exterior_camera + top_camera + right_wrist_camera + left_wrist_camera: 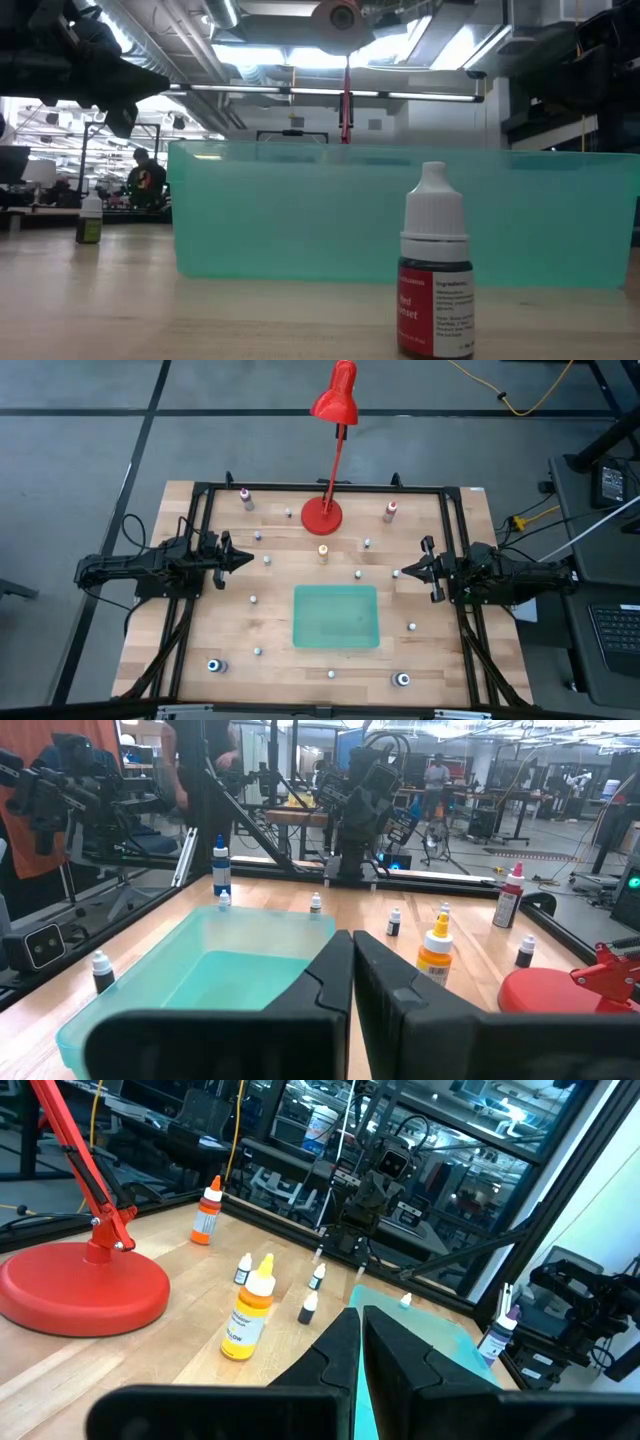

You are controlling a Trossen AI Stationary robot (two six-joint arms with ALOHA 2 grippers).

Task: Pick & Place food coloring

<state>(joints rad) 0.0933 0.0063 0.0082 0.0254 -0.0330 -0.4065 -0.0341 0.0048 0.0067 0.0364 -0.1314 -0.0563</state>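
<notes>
Several tiny food coloring bottles stand upright and scattered on the wooden table, most of them white-capped. A yellow bottle [323,551] stands near the middle. A pink-topped bottle [246,497] and an orange-topped one [390,510] stand at the far side. A blue-topped one [213,665] stands near the front. A white-capped, red-labelled bottle [436,270] stands closest in the low view. My left gripper [248,558] hangs shut at the table's left and my right gripper [398,572] shut at its right. Both point level toward the middle, above the table, with nothing between their fingers [360,1342] [352,960].
A green bin [336,616] lies at the table's middle, toward the near edge. A red desk lamp stands on its round base [321,514] at the far middle, its head reaching beyond the table. A black frame [320,488] runs around the table. People show in the room behind.
</notes>
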